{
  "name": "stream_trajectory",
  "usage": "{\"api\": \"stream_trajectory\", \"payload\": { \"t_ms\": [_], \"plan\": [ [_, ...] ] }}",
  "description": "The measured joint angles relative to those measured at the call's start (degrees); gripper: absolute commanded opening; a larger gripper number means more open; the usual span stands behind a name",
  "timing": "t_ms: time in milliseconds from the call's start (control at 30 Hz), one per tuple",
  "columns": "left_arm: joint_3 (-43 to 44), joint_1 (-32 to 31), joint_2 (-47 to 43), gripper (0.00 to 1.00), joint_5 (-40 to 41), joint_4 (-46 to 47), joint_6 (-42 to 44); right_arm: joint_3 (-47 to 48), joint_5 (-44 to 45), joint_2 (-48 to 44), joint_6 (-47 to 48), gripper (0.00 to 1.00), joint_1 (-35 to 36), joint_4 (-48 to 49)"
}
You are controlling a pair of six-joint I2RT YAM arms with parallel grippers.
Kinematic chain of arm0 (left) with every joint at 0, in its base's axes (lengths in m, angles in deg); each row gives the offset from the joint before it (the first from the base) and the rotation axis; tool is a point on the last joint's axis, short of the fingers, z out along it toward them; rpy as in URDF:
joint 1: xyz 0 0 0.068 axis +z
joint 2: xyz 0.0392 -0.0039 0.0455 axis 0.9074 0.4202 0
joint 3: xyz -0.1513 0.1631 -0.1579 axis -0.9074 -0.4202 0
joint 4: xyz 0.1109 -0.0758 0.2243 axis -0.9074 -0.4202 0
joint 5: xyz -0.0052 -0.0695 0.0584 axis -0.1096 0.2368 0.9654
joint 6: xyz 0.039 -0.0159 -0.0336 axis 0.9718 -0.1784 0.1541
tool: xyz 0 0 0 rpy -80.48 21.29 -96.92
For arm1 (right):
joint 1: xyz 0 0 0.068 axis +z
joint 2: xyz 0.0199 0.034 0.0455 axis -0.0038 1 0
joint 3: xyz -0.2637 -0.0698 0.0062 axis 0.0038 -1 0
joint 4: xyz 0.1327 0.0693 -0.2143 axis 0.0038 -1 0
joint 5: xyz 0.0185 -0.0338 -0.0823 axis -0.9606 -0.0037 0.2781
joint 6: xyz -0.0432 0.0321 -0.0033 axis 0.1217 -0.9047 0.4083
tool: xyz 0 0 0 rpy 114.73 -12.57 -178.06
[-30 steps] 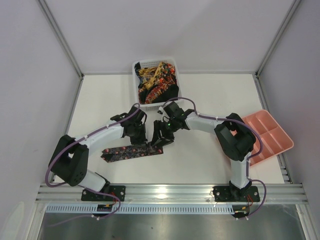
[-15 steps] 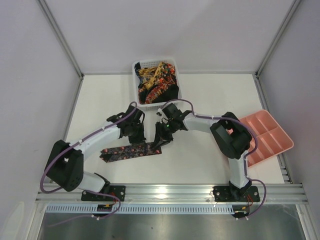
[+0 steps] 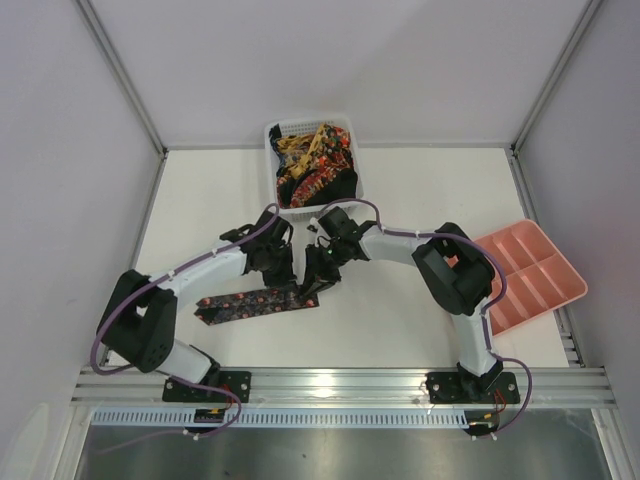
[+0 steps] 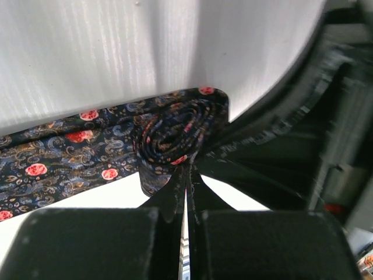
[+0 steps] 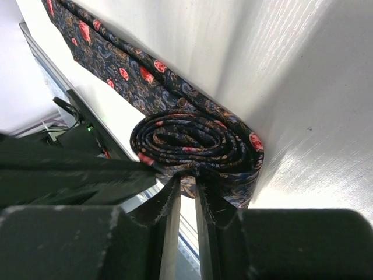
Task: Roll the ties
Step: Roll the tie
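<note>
Two grippers, one roll pinched between them. The left gripper (image 4: 187, 178) has its fingers drawn in to a bare slit, nipping the near edge of the coil (image 4: 175, 137). The right gripper (image 5: 186, 189) is just as narrow and bites the same coil from the opposite side, so the two meet nose to nose low over the table (image 3: 420, 200).

The tie (image 3: 250, 303), red blossoms on dark blue, is wound several turns at that end. The rest lies flat, running off toward the left arm's side.

Now the shift: over the last second the right arm has reached further across, and the whole tie has slid a little leftward, roll and tail tip alike. The flat stretch looks about as long as it was, so I'd judge the fabric got dragged more than wound. A long run is not yet taken up, and the tail may have to stay put for the turns to feed in.

Behind them the white basket (image 3: 310, 121) holds a heap of more ties (image 3: 312, 165), all waiting. The pink tray (image 3: 530, 270) sits well off right.
</note>
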Motion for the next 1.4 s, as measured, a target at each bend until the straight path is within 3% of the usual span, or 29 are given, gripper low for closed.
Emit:
{"api": "stream_trajectory", "payload": {
  "t_ms": [133, 367, 533, 733, 1200, 1400],
  "plan": [
    [0.1, 0.7, 2.5, 0.00, 0.0, 0.3, 0.1, 0.0, 0.0, 0.0, 0.1, 0.27, 0.0, -0.4],
    [0.3, 2.6, 3.3, 0.01, 0.0, 0.7, 1.0, 0.0, 0.7, -2.1, 2.1, 0.46, -0.5, -3.0],
    [0.1, 3.5, 3.4, 0.01, 0.0, 1.3, 1.7, 0.0, 1.9, -4.8, 4.5, 0.53, -2.8, -5.5],
    [-2.1, 3.7, 3.4, 0.00, -1.0, 3.9, 2.5, 0.0, 1.4, -4.7, 5.5, 0.71, -5.6, -5.7],
    [-3.6, 4.0, 2.3, 0.01, -1.2, 5.7, 2.6, -3.1, -5.0, 0.3, 4.9, 0.72, -4.3, 3.7],
    [-4.1, 4.0, 1.9, 0.00, -1.4, 6.3, 2.6, -3.6, -3.9, 0.7, 3.4, 0.63, -1.7, 7.9]
  ]
}}
